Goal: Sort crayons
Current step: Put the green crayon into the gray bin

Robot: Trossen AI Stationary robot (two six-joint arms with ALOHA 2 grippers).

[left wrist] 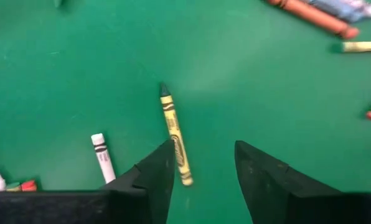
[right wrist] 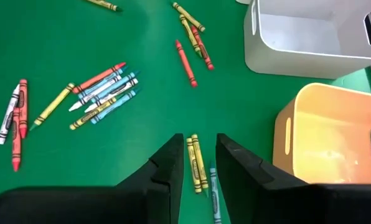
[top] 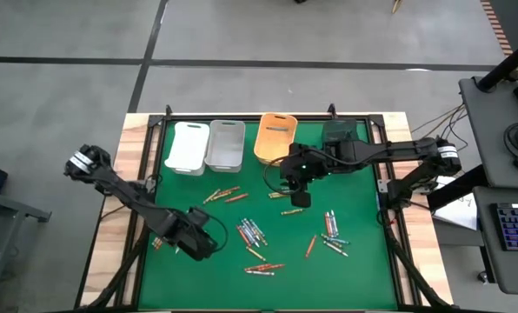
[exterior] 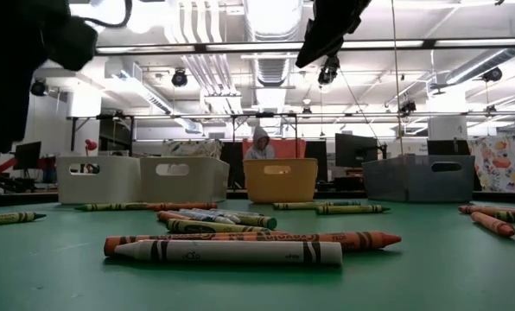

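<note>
Two arms are working a green table (top: 363,261) strewn with crayons (right wrist: 101,93). The left gripper (left wrist: 204,171) is hovering, fingers partly open and empty, beside a yellow crayon (left wrist: 175,134) near the table's left edge. The right gripper (right wrist: 195,163) is hanging above a yellow pair (right wrist: 197,163), fingers narrow, seemingly holding nothing. Next, each must descend and pinch, then carry to the bins (top: 227,143).
</note>
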